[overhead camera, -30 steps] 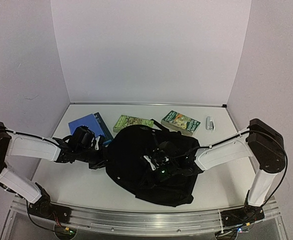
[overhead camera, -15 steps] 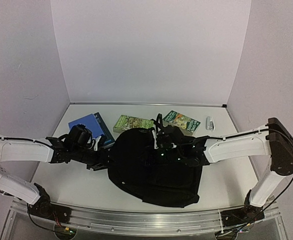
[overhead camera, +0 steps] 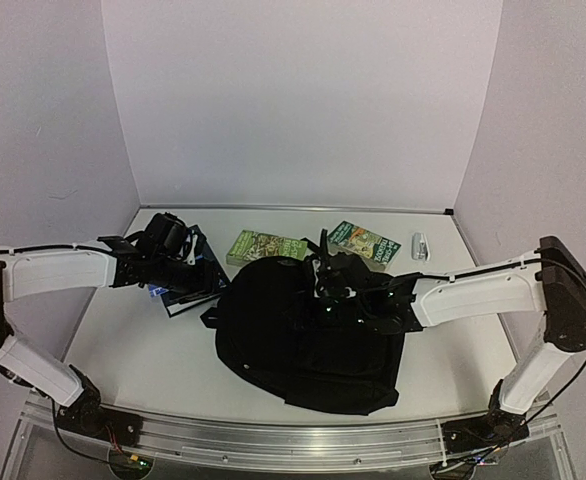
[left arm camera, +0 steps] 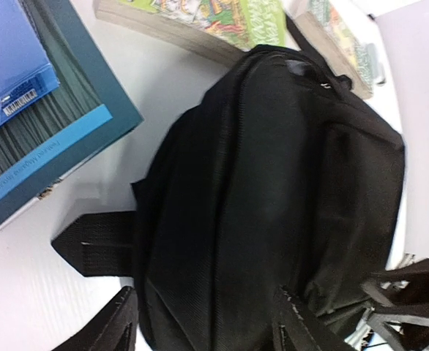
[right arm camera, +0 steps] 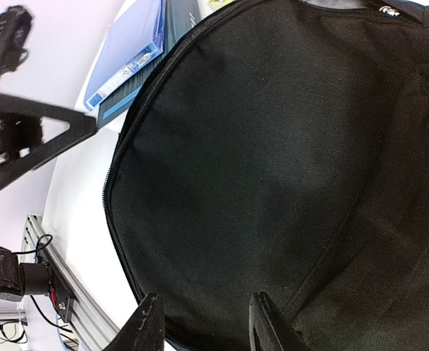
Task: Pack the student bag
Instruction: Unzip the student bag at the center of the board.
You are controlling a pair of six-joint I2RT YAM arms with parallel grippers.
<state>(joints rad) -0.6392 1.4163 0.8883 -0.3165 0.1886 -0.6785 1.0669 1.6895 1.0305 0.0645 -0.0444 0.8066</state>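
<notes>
**Student bag** (overhead camera: 308,340): one large soft backpack in black woven fabric with a fine matt weave. The body is slack and cushion-like, rounded at its left end and squarer at its right. It lies flat on the middle of the smooth white counter (overhead camera: 133,355), nearer than the row of books. A zipper (right arm camera: 119,157) follows the curved seam and looks shut along the stretch that shows. A flat webbing strap (left arm camera: 90,241) sticks out from the left edge onto the bare counter.

**Left fingers** (left arm camera: 116,329): black and set wide apart, gripping nothing. They are raised just left of the bag, over the near corner of the stacked books.

**Right fingers** (right arm camera: 145,329): black and moderately parted. They sit over the bag's broad upper panel with no fabric visibly pinched between them.

**Blue book** (left arm camera: 13,73): glossy cover with a white barcode label, lying at far left on top of a dark book with a teal edge (left arm camera: 68,139).

**First green paperback** (overhead camera: 265,246): illustrated cover and pale page block, just beyond the bag's far edge.

**Second green paperback** (overhead camera: 363,243): similar in look, to the right of the first and also close behind the bag.

**Small pale grey oblong** (overhead camera: 420,246): far right, apart from the bag and too small to identify.
</notes>
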